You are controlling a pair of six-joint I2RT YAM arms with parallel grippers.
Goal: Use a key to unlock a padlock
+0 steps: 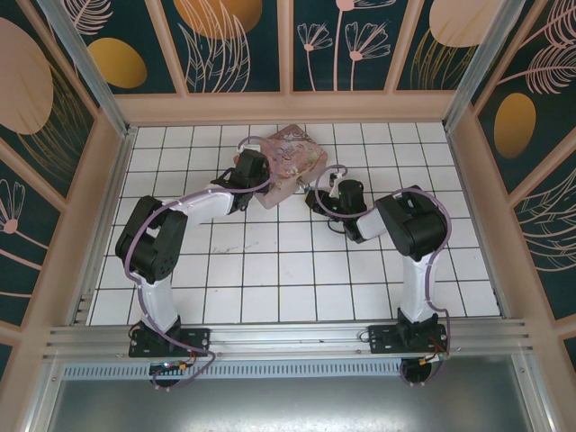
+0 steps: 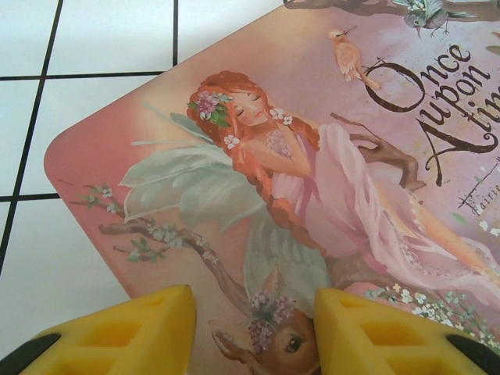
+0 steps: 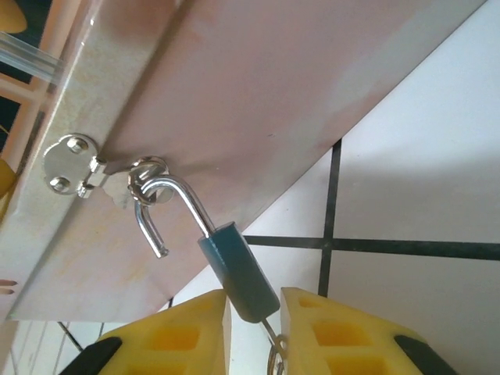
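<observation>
My yellow right fingers (image 3: pixel 344 328) flank the lower end of the padlock (image 3: pixel 237 272), and the thin wire ring (image 3: pixel 273 345) beneath it runs off the bottom edge. At my left wrist the pink tin (image 2: pixel 312 195) is cut off at the top, right and bottom edges.

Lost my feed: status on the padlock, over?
Left gripper open over tin box. Right gripper closing on padlock. Shackle sprung, hooked through hasp. Wire ring below body.
</observation>
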